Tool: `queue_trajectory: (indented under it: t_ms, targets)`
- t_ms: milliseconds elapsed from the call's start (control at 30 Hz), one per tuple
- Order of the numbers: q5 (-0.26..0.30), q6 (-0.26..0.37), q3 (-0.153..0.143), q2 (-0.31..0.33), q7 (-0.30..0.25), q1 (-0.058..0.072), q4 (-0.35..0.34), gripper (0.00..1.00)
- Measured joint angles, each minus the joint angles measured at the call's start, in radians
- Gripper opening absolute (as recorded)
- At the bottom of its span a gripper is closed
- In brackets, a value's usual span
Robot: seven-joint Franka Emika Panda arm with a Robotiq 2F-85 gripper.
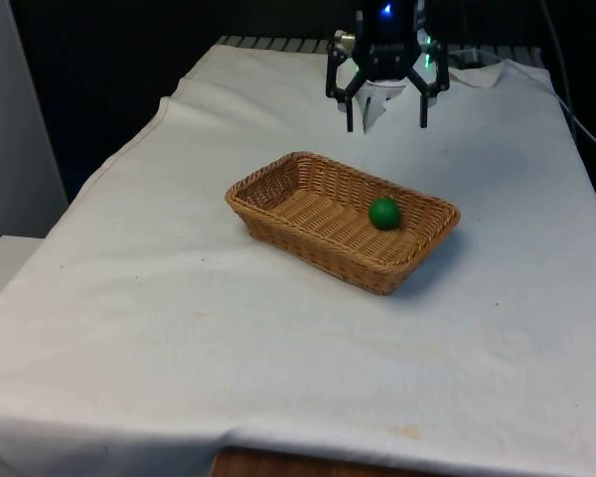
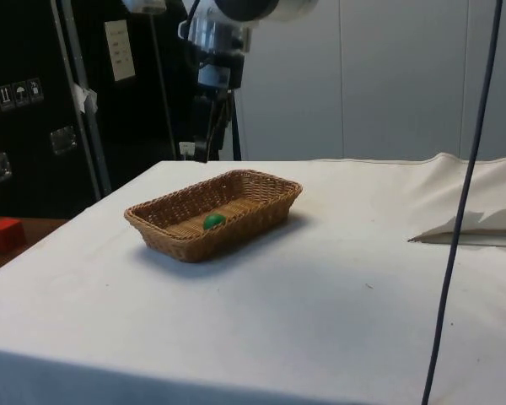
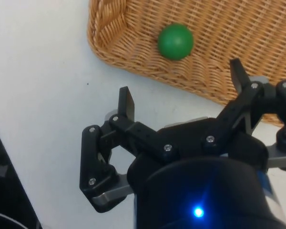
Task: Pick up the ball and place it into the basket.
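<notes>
End effector (image 1: 386, 123) spread wide above green ball (image 1: 383, 213) in basket (image 1: 278, 184).

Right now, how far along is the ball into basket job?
It looks done: the green ball lies inside the wicker basket, near its far wall. The gripper hangs open and empty above the basket. Nothing is in hand; only the arm's retreat looks left.

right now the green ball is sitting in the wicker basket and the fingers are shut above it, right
Not quite. The green ball does sit in the wicker basket, but the fingers are open, not shut. The views together show them spread apart above the basket.
</notes>
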Motion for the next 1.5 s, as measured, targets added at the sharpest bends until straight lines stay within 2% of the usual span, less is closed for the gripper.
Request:
queue_trajectory:
  t_ms: [333,633,1033,1333,1500]
  targets:
    - [-0.045,-0.015,0.0,-0.05,-0.034,-0.002,-0.016,1.0]
    - [-0.137,-0.018,-0.002,-0.086,-0.049,-0.005,-0.039,1.0]
    - [-0.233,-0.017,-0.002,-0.103,-0.05,-0.009,-0.057,1.0]
    - [-0.305,-0.016,0.0,-0.112,-0.032,-0.01,-0.071,1.0]
    - [-0.361,-0.017,0.0,-0.112,0.007,-0.01,-0.07,1.0]
